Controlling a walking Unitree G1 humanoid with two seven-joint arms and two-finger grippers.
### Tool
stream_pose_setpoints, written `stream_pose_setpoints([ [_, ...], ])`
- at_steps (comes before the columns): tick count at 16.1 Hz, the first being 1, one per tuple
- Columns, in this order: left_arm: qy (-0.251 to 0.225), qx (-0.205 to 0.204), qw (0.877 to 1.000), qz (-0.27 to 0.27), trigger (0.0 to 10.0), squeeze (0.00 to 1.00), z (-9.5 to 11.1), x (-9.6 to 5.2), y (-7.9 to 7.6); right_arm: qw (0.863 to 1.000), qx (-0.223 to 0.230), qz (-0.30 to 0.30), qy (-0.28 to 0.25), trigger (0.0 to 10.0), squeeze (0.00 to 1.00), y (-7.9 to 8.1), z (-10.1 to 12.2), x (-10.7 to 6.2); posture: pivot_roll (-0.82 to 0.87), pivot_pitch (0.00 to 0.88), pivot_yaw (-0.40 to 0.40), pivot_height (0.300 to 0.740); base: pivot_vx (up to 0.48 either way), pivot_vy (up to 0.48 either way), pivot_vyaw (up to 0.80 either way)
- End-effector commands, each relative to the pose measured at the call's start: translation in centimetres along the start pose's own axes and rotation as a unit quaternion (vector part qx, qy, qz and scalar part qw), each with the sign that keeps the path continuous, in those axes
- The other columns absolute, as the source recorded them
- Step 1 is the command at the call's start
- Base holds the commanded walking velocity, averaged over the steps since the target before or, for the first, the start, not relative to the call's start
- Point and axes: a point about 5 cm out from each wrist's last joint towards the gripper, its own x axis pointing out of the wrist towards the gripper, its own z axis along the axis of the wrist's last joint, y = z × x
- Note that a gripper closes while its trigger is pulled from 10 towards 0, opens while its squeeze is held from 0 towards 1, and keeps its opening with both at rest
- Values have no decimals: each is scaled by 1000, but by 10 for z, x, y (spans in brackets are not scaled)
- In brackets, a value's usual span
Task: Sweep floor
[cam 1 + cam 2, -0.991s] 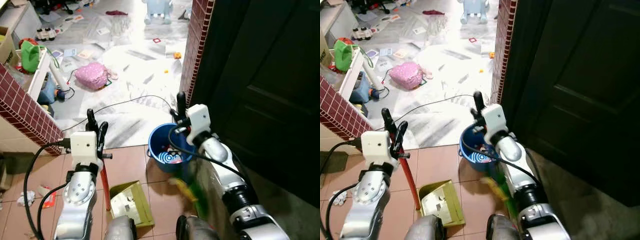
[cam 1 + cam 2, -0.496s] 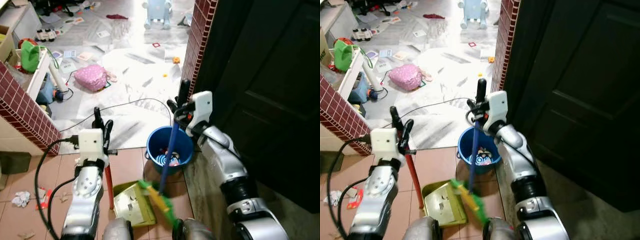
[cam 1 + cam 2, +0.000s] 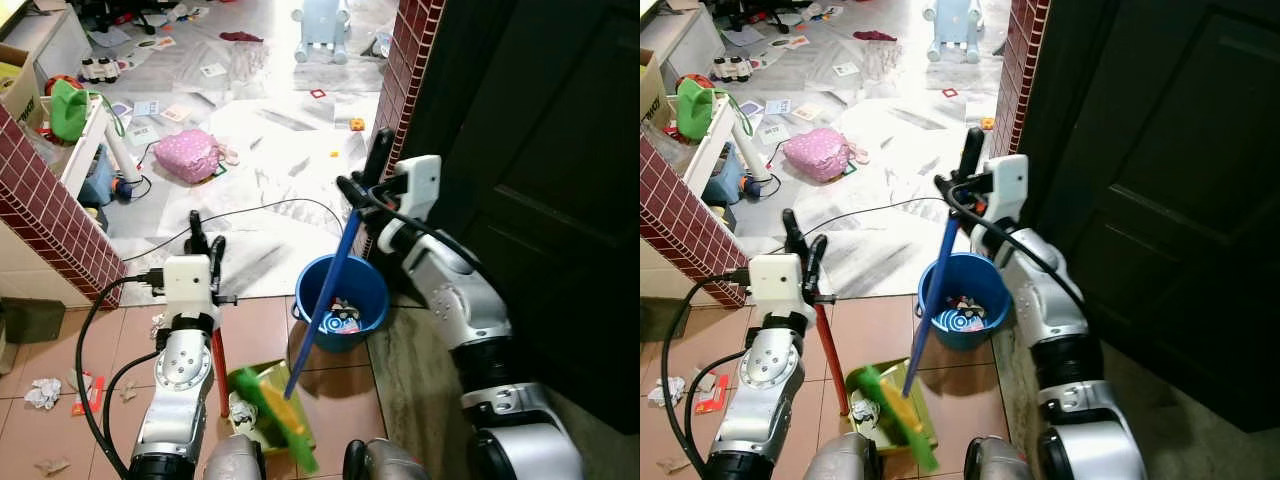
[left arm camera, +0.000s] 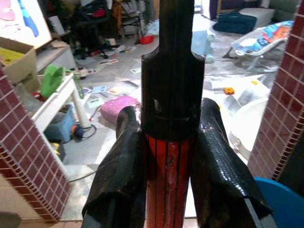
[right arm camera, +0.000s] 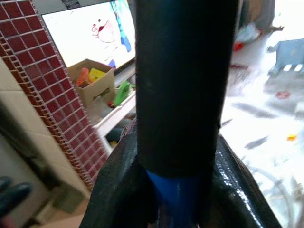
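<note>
1. A two-armed robot stands on a tiled floor [image 3: 60, 360] by a dark door, working a broom [image 3: 325, 300] and a dustpan [image 3: 275, 415] at its feet.
2. The right claw [image 3: 365, 185] is clenched around the top of the broom's blue shaft; the wrist camera shows both black fingers [image 5: 116, 190] pressed against the pole just below its dark cap.
3. The shaft slants down and to the left across a blue bucket [image 3: 340, 300], ending in green bristles over the yellow-green dustpan.
4. The left claw [image 3: 205, 245] is closed on the dustpan's red handle [image 3: 216, 370], gripping just under its black end cap, with the handle standing nearly upright.
5. The dustpan sits on the floor near the robot, left of the bucket, with crumpled paper [image 3: 240, 410] in it.
6. Judged from its build, the broom should be light and stiff in the shaft, soft at the bristles; a smooth round pole may twist in the grip, so a hold high on the shaft gives reach but little leverage.
7. The dustpan looks like thin plastic, light and easily tipped, best steered from the handle's top as now.
8. More scraps [image 3: 42, 393] lie on the tiles to the left, likely left to sweep.
</note>
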Motion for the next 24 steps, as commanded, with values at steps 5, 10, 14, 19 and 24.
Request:
stream_pose_setpoints([
  [5, -16, 22, 998, 51, 10000, 0, 2, 6, 21, 991, -121, 35, -49, 10000, 0, 4, 33, -3, -24, 23, -25, 740, 0, 0, 0],
  [10, -22, 18, 998, 61, 10000, 0, 6, 4, 32, 989, -143, 18, -1, 10000, 0, -5, 2, -23, -25, 23, -18, 740, 0, 0, 0],
  [14, -25, 4, 998, 51, 10000, 0, 10, 2, 37, 989, -137, -18, 51, 10000, 0, -3, -31, -37, -16, 38, -27, 740, 0, 129, 0],
  [19, -24, -5, 999, 28, 10000, 0, 14, 2, 30, 982, -141, -89, 87, 10000, 0, -8, -55, -50, -20, 44, -17, 740, 0, 448, -480],
  [24, -14, -17, 1000, 10, 10000, 0, 12, 4, 23, 962, -162, -184, 124, 10000, 0, -32, -64, -60, -30, 23, -5, 740, 0, 480, -362],
])
